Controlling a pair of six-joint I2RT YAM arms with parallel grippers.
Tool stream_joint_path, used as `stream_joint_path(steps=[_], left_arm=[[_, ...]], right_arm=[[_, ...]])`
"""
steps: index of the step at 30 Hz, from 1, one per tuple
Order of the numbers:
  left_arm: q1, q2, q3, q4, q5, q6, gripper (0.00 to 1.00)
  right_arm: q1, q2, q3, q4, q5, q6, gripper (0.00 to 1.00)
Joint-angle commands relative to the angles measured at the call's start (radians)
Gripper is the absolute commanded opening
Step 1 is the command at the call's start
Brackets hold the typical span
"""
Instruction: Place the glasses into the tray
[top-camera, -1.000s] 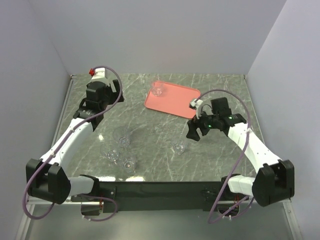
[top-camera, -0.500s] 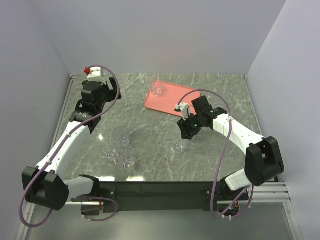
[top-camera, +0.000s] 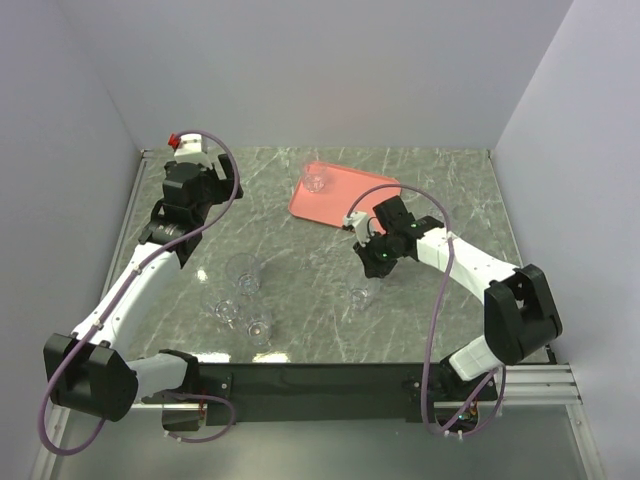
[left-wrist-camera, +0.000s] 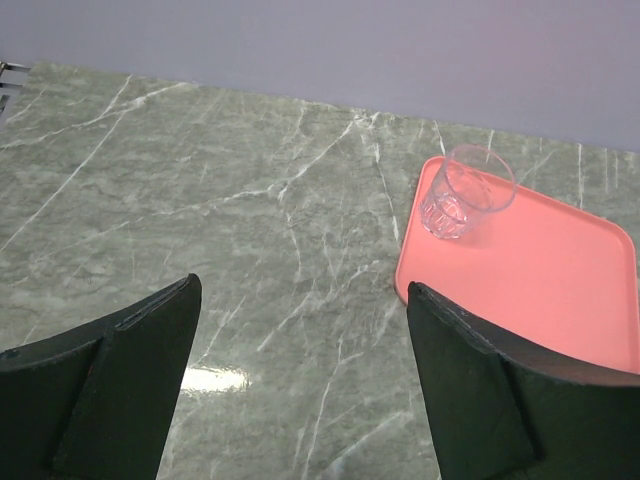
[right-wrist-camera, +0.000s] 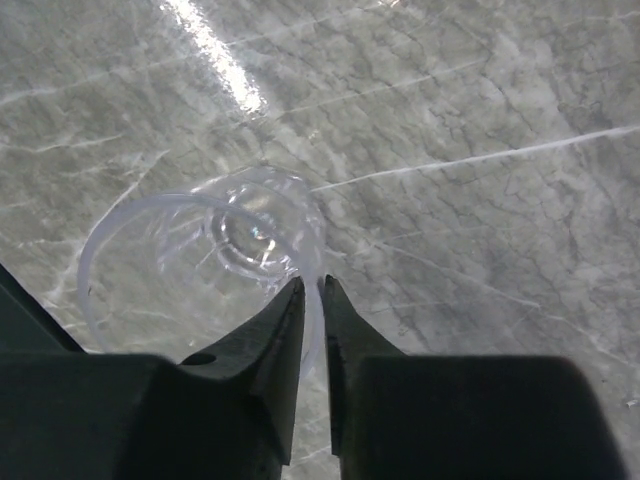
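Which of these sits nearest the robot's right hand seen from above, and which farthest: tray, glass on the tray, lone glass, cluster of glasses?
1. Lone glass, at the right hand, pinched by its rim.
2. Tray, just beyond.
3. Glass on the tray, in its far-left corner.
4. Cluster of glasses, off to the left.
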Motion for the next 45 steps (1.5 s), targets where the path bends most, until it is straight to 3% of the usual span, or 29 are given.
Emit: stream_joint_path(steps=[1, 4, 17, 34, 45], left_arm=[[-0.003, -0.029, -0.003, 0.035, 0.008, 0.008, 0.89], [-0.003, -0.029, -0.005, 0.036, 0.008, 0.008, 0.89], [-0.003, -0.020, -0.009, 0.038, -0.006, 0.014, 0.89], [-0.003, -0.011, -0.008, 0.033, -0.013, 0.024, 0.89], [-0.003, -0.011, -0.009, 0.036, -0.019, 0.022, 0.88]], right_arm=[[0.007, 0.008, 0.034, -0.006, 0.019, -0.013, 0.10], [0.006, -0.001, 0.041, -0.011, 0.019, -0.018, 0.00], [-0.006, 0.112, 0.377, -0.046, 0.077, 0.003, 0.00], [-0.115, 0.607, 1.010, -0.015, 0.281, 0.417, 0.00], [-0.141, 0.765, 1.175, 0.041, 0.419, 0.548, 0.00]])
